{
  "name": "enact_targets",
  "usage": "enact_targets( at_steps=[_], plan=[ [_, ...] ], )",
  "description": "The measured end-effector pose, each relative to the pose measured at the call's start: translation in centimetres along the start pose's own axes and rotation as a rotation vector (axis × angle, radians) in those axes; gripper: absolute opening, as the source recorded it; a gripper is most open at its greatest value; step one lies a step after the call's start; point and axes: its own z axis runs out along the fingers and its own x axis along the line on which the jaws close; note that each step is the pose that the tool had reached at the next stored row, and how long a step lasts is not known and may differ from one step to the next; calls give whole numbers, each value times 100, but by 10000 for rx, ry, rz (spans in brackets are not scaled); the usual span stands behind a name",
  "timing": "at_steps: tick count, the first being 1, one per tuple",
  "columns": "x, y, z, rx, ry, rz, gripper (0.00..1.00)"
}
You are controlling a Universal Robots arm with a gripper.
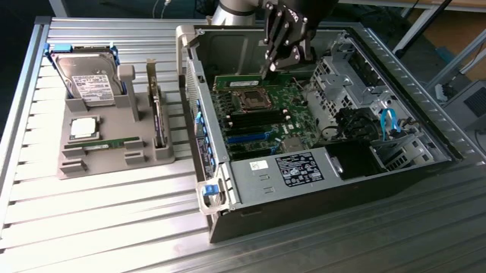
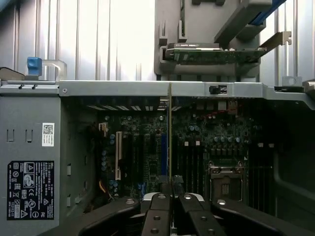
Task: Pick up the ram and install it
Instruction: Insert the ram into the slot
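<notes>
The tool (image 1: 274,67) is gripping the ram (image 1: 241,83), holding it on edge over the motherboard (image 1: 258,129); the jaws are pinching it tightly. The open computer case (image 1: 319,209) is lying on the worktop (image 1: 114,219).

Above the computer case (image 1: 227,193), the arm (image 1: 234,10) is cut off by the picture's top edge. Over the case's motherboard (image 1: 258,128), the ram (image 2: 170,132) shows edge-on in the wrist view, its chips hidden and its near end buried in the gripper (image 2: 170,188). The print on the case's label (image 1: 297,169) is too small to read.
</notes>
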Motion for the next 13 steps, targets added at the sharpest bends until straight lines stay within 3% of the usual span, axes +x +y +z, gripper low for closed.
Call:
enact_targets(
  at_steps=[8,10,13],
  plan=[
    [0,-18,-1,-2,-1,-2,12],
    [0,-15,-1,28,2,-24,12],
    [0,-10,-1,124,8,-76,12]
  ],
)
